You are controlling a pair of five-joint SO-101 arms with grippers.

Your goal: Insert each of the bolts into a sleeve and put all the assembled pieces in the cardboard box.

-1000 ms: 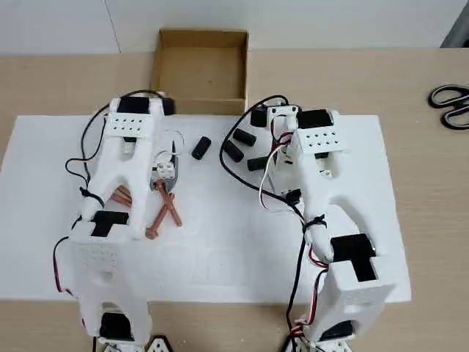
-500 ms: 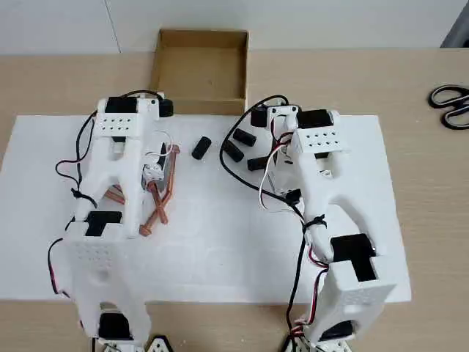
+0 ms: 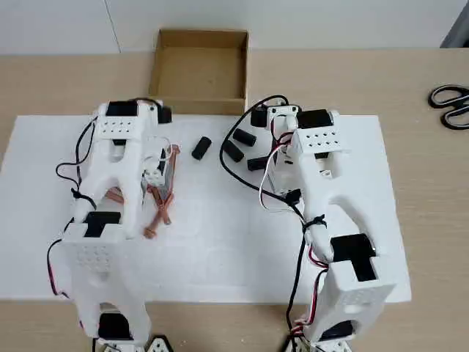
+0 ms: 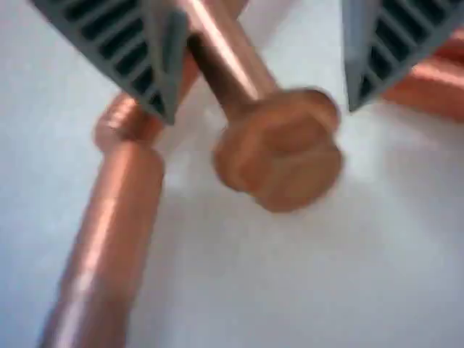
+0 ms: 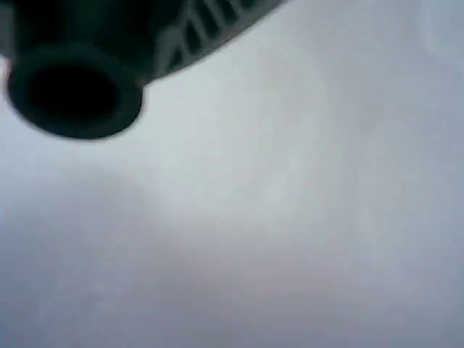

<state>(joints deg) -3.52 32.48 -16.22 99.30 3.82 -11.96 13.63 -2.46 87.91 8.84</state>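
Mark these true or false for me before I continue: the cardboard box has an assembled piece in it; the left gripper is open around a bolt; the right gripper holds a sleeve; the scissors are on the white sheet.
1. The cardboard box has an assembled piece in it. False: it is empty.
2. The left gripper is open, its jaws on either side of a copper bolt. True.
3. The right gripper holds a black sleeve. True.
4. The scissors lie on the white sheet. False: they lie on the bare table, off the sheet's edge.
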